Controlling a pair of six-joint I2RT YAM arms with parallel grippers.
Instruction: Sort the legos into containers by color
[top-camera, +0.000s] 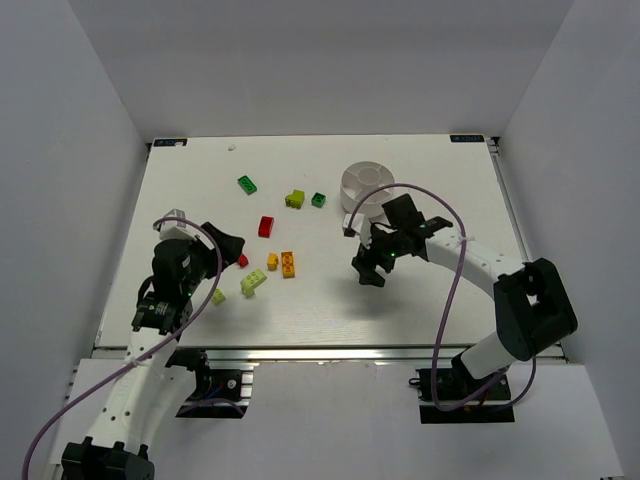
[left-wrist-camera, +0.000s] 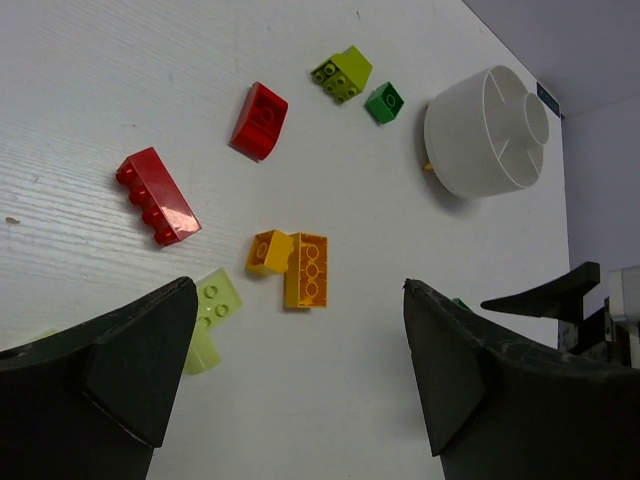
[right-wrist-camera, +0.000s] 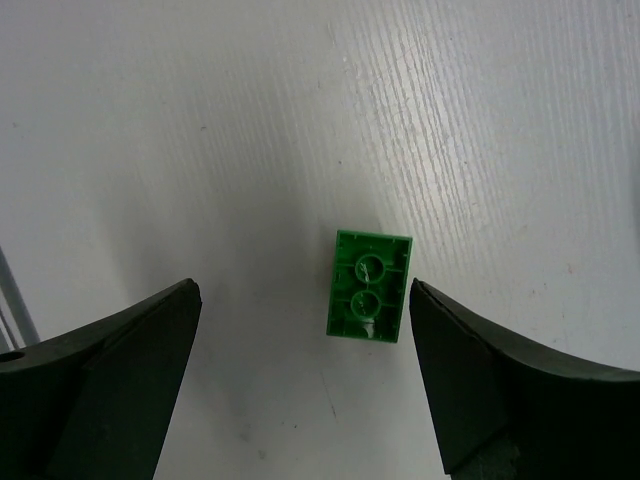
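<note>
My right gripper (right-wrist-camera: 301, 300) is open, low over the table, with a dark green lego (right-wrist-camera: 368, 285) lying studs-down between its jaws, close to the right finger (right-wrist-camera: 470, 370). In the top view this gripper (top-camera: 370, 268) hides that brick. My left gripper (left-wrist-camera: 300, 300) is open and empty, above the table at the left (top-camera: 228, 248). Ahead of it lie a yellow lego (left-wrist-camera: 268, 251), an orange lego (left-wrist-camera: 306, 270), a lime lego (left-wrist-camera: 210, 320) and a long red lego (left-wrist-camera: 158, 195). The white dish (top-camera: 345, 185) stands at the back right; no lego shows in the compartments in view.
More legos lie mid-table: a red one (top-camera: 266, 226), a lime one (top-camera: 295, 198), two dark green ones (top-camera: 247, 184) (top-camera: 318, 199), and a lime one (top-camera: 218, 296) near the left arm. Purple cables loop over both arms. White walls enclose the table.
</note>
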